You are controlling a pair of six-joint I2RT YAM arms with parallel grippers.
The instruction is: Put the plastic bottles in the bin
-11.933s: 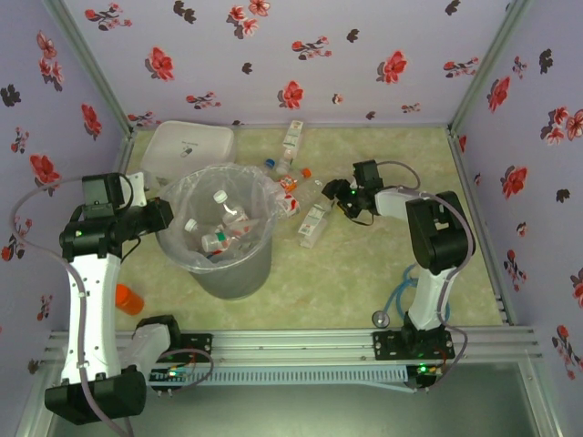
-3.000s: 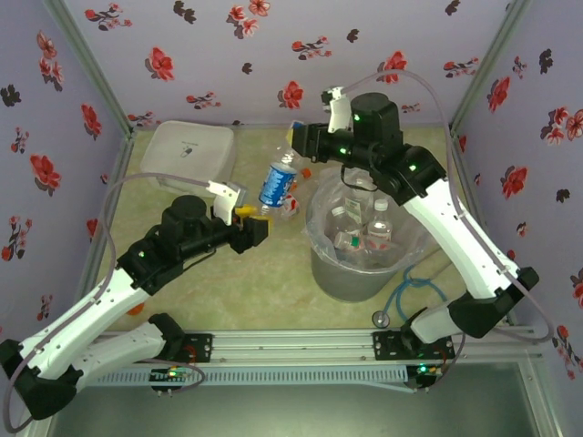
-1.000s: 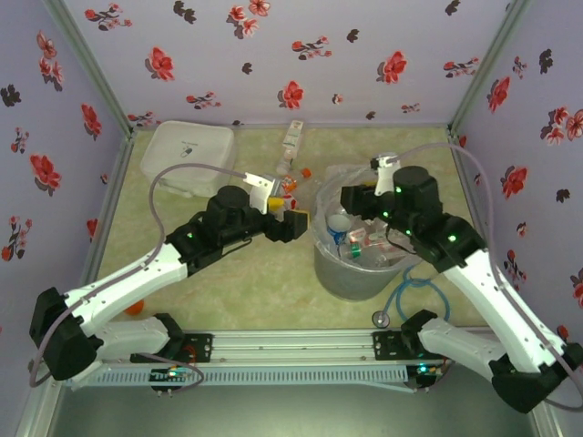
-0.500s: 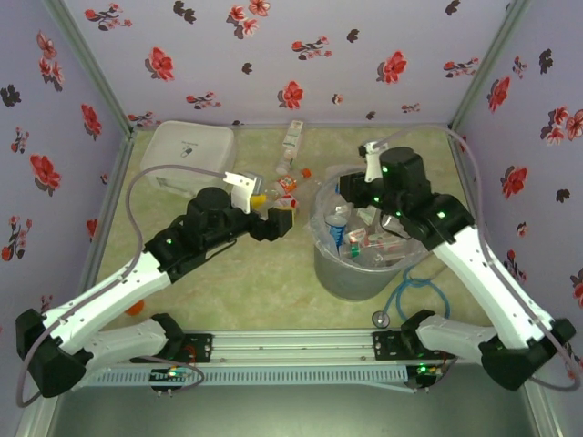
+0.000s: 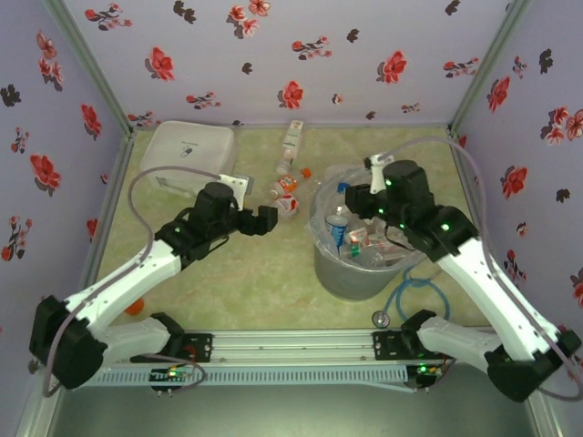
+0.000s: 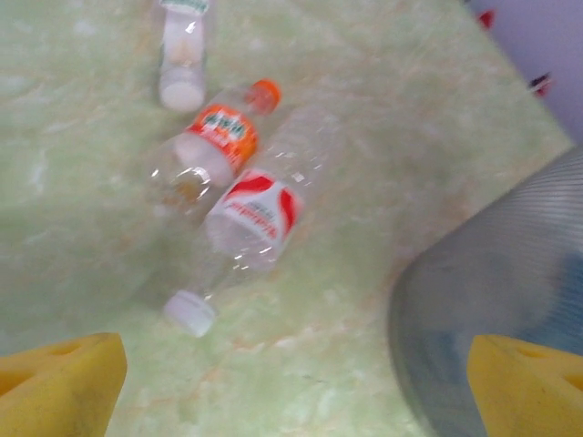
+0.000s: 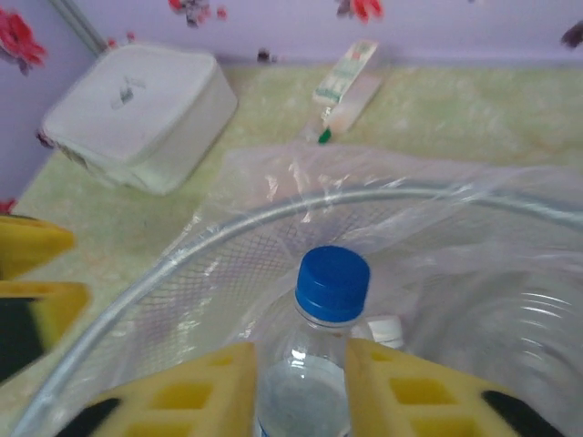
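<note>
Green marbled tabletop (image 6: pixel 383 137). Right gripper (image 7: pixel 303 369) fingers clamp blue-capped bottle (image 7: pixel 332 282) inside bin (image 7: pixel 182 264) rim. Left gripper (image 6: pixel 291 382) fingers spread wide, empty; red-label bottle (image 6: pixel 250 218) and orange-cap bottle (image 6: pixel 214 141) lie ahead.

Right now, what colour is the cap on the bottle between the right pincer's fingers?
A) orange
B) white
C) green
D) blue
D: the right wrist view shows a blue cap on the bottle held in the right pincer, inside the bag-lined bin.
</note>
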